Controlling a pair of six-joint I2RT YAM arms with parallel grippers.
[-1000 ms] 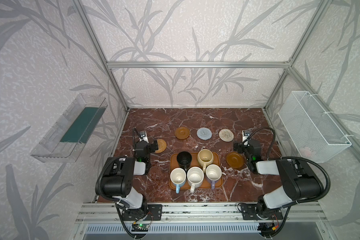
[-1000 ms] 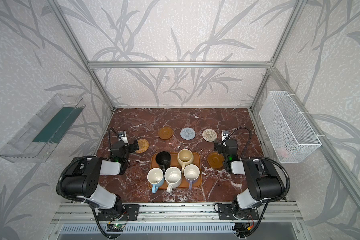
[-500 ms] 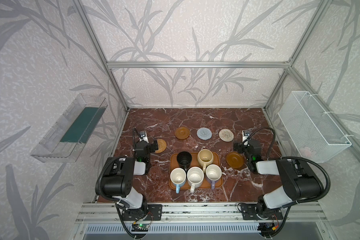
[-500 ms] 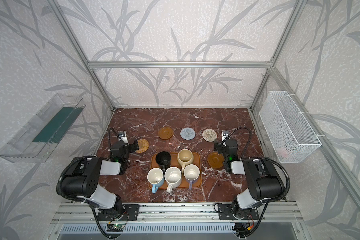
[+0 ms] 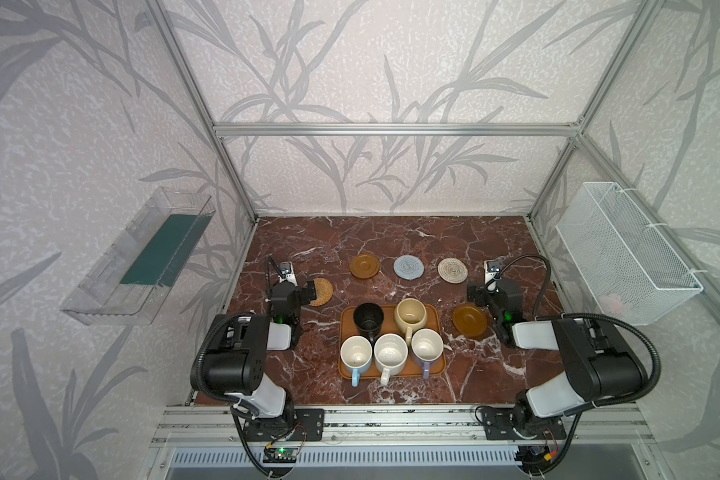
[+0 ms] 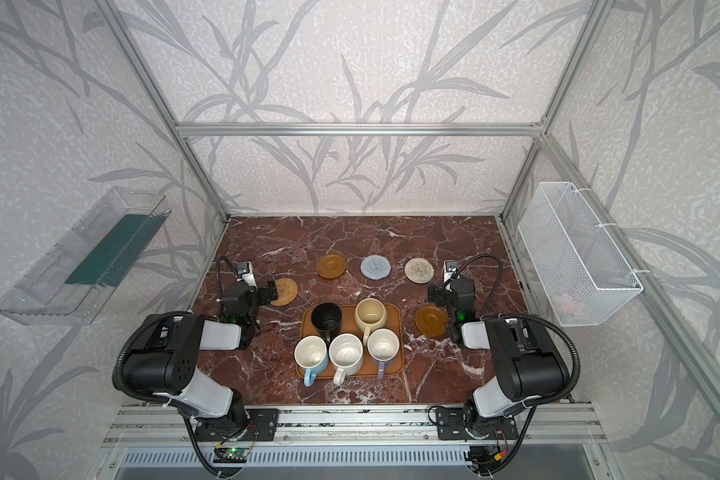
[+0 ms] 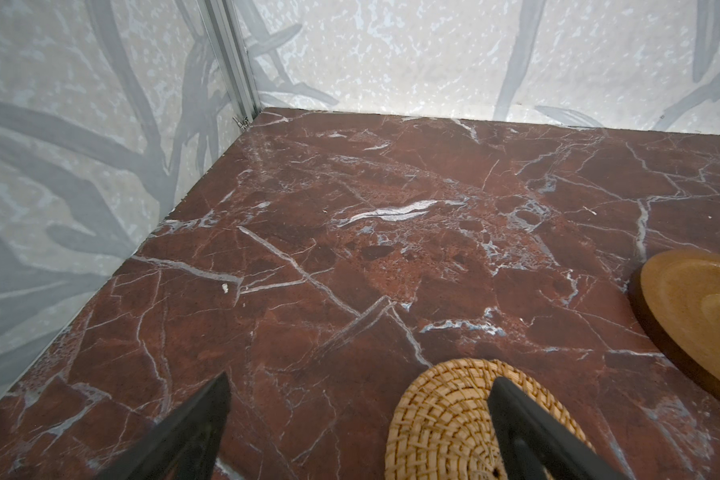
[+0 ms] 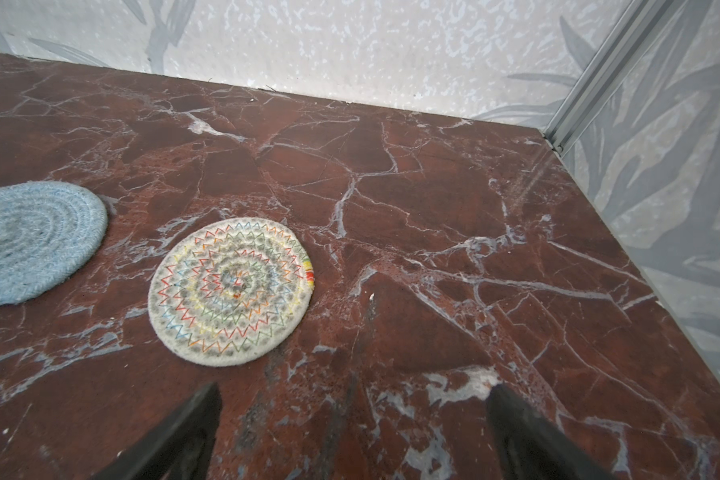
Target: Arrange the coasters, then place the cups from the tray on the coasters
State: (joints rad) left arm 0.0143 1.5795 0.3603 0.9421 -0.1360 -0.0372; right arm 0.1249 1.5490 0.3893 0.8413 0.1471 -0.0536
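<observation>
Coasters (image 5: 408,266) partly arranged; no cups (image 5: 390,353) placed.
On the tabletop (image 5: 391,241), the tray (image 5: 436,320) held all five cups. Three coasters lined the back, while the rattan coaster (image 5: 323,291) and a brown coaster (image 5: 469,319) lay apart from the row, near the released, empty left claw (image 7: 360,380) and right claw (image 8: 352,388).

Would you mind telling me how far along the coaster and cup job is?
Done: a brown coaster, a blue coaster and a cream coaster lie in a row at the back. In hand: nothing; the left gripper is open at the woven coaster, the right gripper open by the second brown coaster; these two may need lining up. Left: all five cups stand on the tray.
</observation>
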